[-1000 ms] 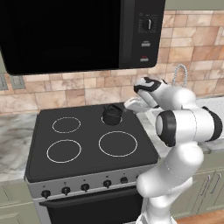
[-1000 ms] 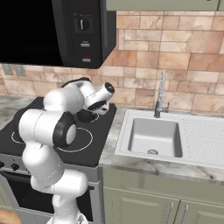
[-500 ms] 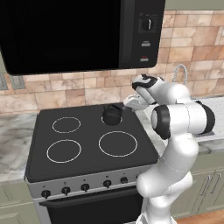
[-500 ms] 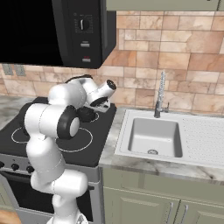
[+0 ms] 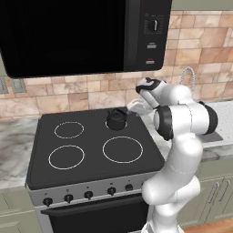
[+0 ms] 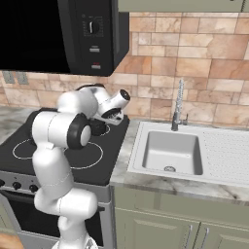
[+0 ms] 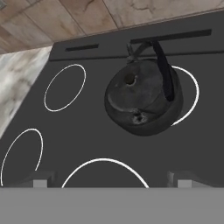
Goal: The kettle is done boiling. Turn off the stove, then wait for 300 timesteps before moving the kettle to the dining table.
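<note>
Two dark finger tips of the pincer [image 7: 111,180] stand wide apart with nothing between them, poised above the stove [image 7: 87,144]. Just ahead of the tips, clear of both, sits the kettle [image 7: 142,96]: squat, round, dull black, with an arched handle over a knobbed lid, resting on a rear white ring burner. The cooktop around it is flat black glass marked with four white rings; its grey steel front [image 5: 98,193] carries a row of black knobs. Beyond the kettle rises a tan stone-tile wall [image 7: 131,13]. Above hangs a glossy black microwave [image 5: 82,34]. Off to the pincer's side, a rectangular steel sink [image 6: 172,153] is set into veined marble.
</note>
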